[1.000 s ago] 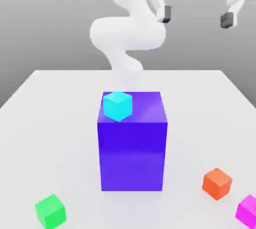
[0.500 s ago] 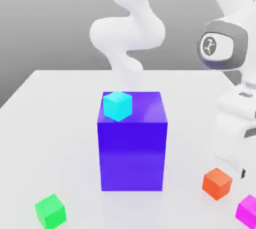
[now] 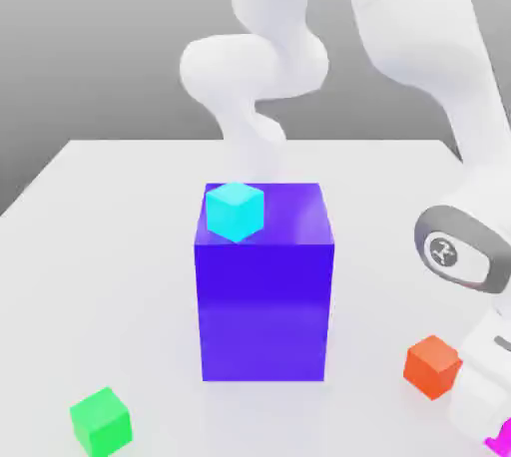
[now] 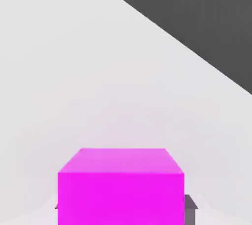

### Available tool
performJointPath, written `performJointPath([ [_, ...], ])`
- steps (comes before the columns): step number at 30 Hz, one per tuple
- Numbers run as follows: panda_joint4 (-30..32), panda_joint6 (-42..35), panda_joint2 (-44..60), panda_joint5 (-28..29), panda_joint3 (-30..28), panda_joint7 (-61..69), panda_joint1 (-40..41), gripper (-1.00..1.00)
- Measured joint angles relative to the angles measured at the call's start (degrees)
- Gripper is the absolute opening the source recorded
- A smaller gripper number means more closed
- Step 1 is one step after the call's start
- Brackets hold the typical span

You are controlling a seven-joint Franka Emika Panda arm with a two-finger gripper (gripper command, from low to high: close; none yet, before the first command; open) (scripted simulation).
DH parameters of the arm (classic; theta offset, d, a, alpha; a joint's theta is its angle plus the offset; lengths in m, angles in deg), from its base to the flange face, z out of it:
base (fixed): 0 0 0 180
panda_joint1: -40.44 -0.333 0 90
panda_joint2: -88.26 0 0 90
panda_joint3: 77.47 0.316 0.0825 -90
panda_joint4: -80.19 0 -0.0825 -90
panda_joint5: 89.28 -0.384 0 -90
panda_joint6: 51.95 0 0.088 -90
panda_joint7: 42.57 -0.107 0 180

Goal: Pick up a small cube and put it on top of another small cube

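In the exterior view, the small magenta cube (image 3: 502, 437) shows as a mere sliver at the lower corner on the exterior view's right, the white robot arm (image 3: 479, 385) covering most of it and the picture's edge cutting off the remainder. The arm's lower end runs out of the picture there too. In the hand view the cube's (image 4: 121, 193) lower part is cut off, and a dark grey piece (image 4: 191, 208) beside it is perhaps a finger.
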Motion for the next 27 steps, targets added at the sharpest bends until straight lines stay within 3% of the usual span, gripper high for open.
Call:
performJointPath([
  [5,2.34,-5.78,-8.14,-4.34,2.18,2.64,3.71,-1.0],
  [19,11.42,-7.2,-19.83,-15.94,-13.98,2.54,25.38,-1.0],
  [23,11.89,-2.47,-15.99,-20.26,-17.82,3.47,31.78,-1.0],
  [24,11.78,-0.66,-14.09,-20.87,-17.89,3.72,32.49,1.0],
  [27,11.78,-0.66,-14.09,-20.87,-17.89,3.73,32.49,1.0],
])
